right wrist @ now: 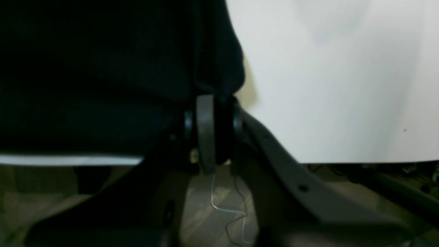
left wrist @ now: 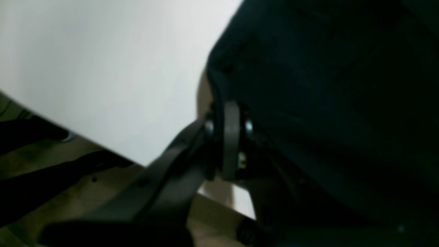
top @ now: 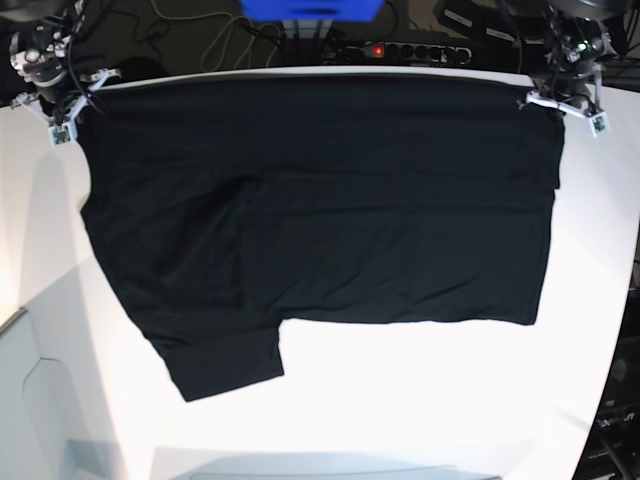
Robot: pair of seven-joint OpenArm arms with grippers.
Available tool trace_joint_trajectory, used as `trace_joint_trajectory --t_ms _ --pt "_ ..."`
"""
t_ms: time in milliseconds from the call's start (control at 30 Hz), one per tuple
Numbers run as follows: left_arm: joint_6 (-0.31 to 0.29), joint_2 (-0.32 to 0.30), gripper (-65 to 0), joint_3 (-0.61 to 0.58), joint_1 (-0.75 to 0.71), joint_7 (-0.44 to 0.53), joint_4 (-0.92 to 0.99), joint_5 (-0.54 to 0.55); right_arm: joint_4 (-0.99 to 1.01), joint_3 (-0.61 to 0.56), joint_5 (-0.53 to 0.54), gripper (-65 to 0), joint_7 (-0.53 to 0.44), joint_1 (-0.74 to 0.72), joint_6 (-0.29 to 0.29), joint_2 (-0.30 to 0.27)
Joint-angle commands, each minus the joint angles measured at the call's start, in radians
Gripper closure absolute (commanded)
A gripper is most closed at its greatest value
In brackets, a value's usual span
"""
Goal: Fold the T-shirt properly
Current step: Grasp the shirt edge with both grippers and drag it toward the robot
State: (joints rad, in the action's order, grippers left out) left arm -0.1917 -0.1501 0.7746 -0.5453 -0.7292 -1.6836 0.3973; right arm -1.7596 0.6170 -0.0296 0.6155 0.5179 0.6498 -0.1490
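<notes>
The black T-shirt (top: 320, 220) lies spread over the white table (top: 400, 400), with one sleeve hanging toward the near left. In the base view my left gripper (top: 545, 100) is at the cloth's far right corner and my right gripper (top: 80, 105) at its far left corner. The left wrist view shows the left gripper (left wrist: 228, 137) shut on a bunched edge of the T-shirt (left wrist: 325, 103). The right wrist view shows the right gripper (right wrist: 211, 130) pinching the T-shirt (right wrist: 103, 68) in the same way. The cloth between the two corners runs taut along the table's far edge.
A power strip (top: 400, 50) with a red light, cables and a blue object (top: 310, 8) sit behind the table's far edge. A grey panel (top: 30, 400) stands at the near left. Bare table (left wrist: 103, 68) lies beside each gripper, with floor past the edge (right wrist: 212, 206).
</notes>
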Motion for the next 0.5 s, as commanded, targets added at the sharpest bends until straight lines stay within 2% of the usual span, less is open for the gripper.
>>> trace_joint_trajectory --t_ms 0,400,467 --pt "0.007 -0.013 -1.2 0.006 -0.011 0.020 -0.016 -0.001 -0.016 0.010 -0.005 0.0 -0.007 0.020 -0.006 -0.013" --pt "0.007 -0.012 -2.0 0.012 -0.035 0.013 -0.019 0.009 -0.018 0.039 -0.003 0.0 -0.007 0.028 -0.005 0.001" --pt "0.007 -0.012 -2.0 0.012 -0.040 0.013 -0.036 0.009 -0.018 0.039 -0.003 -2.5 -0.007 0.028 -0.005 -0.001"
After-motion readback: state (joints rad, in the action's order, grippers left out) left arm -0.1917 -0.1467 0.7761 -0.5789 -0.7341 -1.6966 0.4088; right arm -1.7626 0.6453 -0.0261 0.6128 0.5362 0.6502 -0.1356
